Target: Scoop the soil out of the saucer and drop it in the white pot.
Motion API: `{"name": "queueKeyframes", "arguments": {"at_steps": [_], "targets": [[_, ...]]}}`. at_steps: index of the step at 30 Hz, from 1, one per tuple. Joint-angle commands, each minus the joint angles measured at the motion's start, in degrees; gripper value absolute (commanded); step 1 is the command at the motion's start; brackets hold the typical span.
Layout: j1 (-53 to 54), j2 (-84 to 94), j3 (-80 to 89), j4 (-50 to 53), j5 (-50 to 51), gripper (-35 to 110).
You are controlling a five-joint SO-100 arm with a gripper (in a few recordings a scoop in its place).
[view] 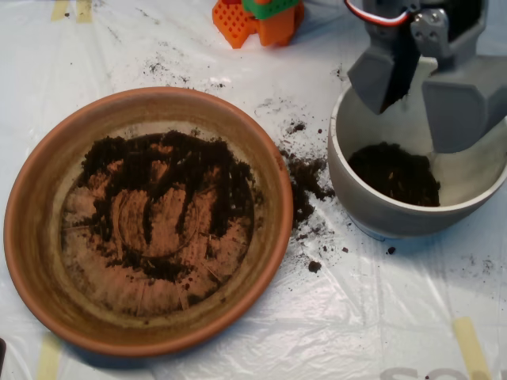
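Observation:
The terracotta saucer (148,220) lies at the left, with dark soil (170,170) spread thinly in patches over its ridged, pale-stained bottom. At the right stands the white pot (348,131), holding a dark heap of soil (394,172). My grey scoop (421,99) hangs over the pot's far side with its two shells spread apart, open, the inner face of the left shell dark with earth. The right shell covers part of the pot's inside.
Spilled soil (307,186) lies on the white plastic sheet between saucer and pot, with more crumbs (166,73) behind the saucer. An orange and green plastic block (257,17) sits at the top edge. Yellow tape strips mark the sheet.

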Motion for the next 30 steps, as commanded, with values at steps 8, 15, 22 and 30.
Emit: {"name": "queueKeyframes", "arguments": {"at_steps": [8,15,22,30], "targets": [[2.3,15.6,9.8,-4.4,-1.0,38],[8.4,16.6,5.1,-2.8,1.6,42],[21.5,23.9,9.1,-4.7,4.8,44],[34.5,32.9,27.8,-14.1,6.5,44]]}}
